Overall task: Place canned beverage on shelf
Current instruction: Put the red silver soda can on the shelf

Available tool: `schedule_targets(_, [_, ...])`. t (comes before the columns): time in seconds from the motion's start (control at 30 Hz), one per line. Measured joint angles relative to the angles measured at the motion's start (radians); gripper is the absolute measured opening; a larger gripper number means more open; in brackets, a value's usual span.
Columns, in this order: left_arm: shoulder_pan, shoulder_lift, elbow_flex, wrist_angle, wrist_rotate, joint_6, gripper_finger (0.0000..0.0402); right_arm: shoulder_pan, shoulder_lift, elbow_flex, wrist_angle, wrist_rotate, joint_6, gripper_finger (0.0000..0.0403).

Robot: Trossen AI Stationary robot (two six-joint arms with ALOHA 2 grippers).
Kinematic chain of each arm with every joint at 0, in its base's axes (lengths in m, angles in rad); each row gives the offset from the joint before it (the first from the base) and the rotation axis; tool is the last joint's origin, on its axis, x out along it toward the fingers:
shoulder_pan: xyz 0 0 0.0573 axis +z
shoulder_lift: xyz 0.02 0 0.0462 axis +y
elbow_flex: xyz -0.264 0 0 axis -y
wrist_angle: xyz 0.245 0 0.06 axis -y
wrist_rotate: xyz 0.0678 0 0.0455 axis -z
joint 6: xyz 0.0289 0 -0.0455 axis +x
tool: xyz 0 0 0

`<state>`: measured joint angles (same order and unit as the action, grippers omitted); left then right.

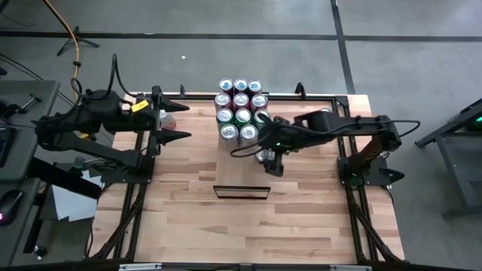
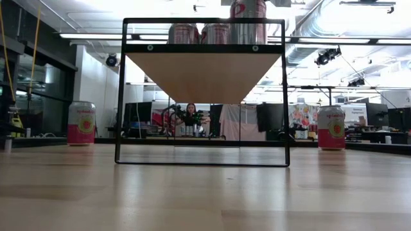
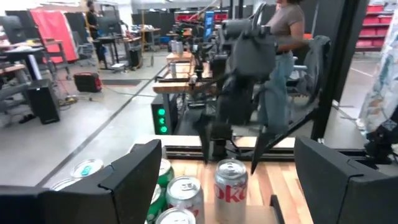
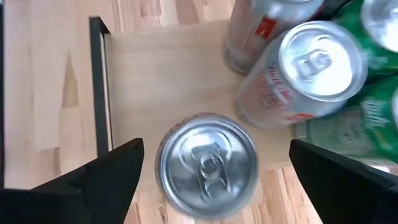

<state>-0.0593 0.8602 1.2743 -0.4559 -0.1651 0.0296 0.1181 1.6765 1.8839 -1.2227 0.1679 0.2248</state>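
The right gripper (image 1: 273, 159) stood over the right edge of the shelf (image 1: 233, 169), pointing down, with its fingers (image 4: 93, 180) spread wide and released. Directly beneath it, one silver canned beverage (image 4: 207, 163) stood upright on the shelf, between the two fingers but touching neither. In the high view this can (image 1: 263, 156) was partly hidden by the gripper.

The shelf was a pale wooden panel running down the middle of the bench (image 1: 181, 218), with a thin dark frame (image 1: 241, 192) at its near short end. At the far end of the shelf stood a block of cans (image 1: 240, 111) in three columns: silver and red at the far rows, green nearer. The silver can sat just nearer than this block, close to its right corner.

The left gripper (image 1: 185, 119) waited at the left edge of the bench, level with the can block, its fingers apart and holding nothing.

In the low view, two pink cans (image 2: 81, 123) stood on the bench, one at each side of the frame, well apart from it.
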Motion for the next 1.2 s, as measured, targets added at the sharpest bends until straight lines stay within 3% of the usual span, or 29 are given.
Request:
schedule_targets(0.2, [0.000,-0.030,0.000,-0.122,-0.026,-0.031,0.0293,0.033,-0.063,0.000,-0.083,-0.026,-0.016,0.0385])
schedule_targets(0.33, [0.000,-0.030,0.000,-0.202,-0.047,-0.114,0.0293,0.095,-0.085,0.000,-0.218,-0.011,0.050,0.0357])
schedule_targets(0.47, [0.000,-0.031,-0.016,-0.222,-0.048,-0.165,0.0293,0.184,-0.090,0.000,-0.340,0.061,0.146,0.0299])
schedule_targets(0.6, [0.000,-0.053,-0.096,-0.162,-0.047,-0.169,0.0293,0.286,-0.110,-0.060,-0.318,0.142,0.227,0.0213])
schedule_targets(0.73, [-0.001,-0.119,-0.251,0.033,-0.016,-0.202,0.0283,0.362,-0.180,-0.241,-0.192,0.195,0.363,0.0097])
schedule_targets(0.83, [-0.001,-0.181,-0.391,0.207,0.007,-0.250,0.0267,0.400,-0.255,-0.424,-0.004,0.188,0.485,0.0018])
schedule_targets(1.03, [-0.001,-0.285,-0.649,0.502,0.009,-0.366,0.0215,0.403,-0.367,-0.743,0.551,0.225,0.693,0.0017])
schedule_targets(1.2, [-0.001,-0.317,-0.768,0.603,-0.001,-0.395,0.0143,0.348,-0.368,-0.859,0.855,0.272,0.710,0.0006])
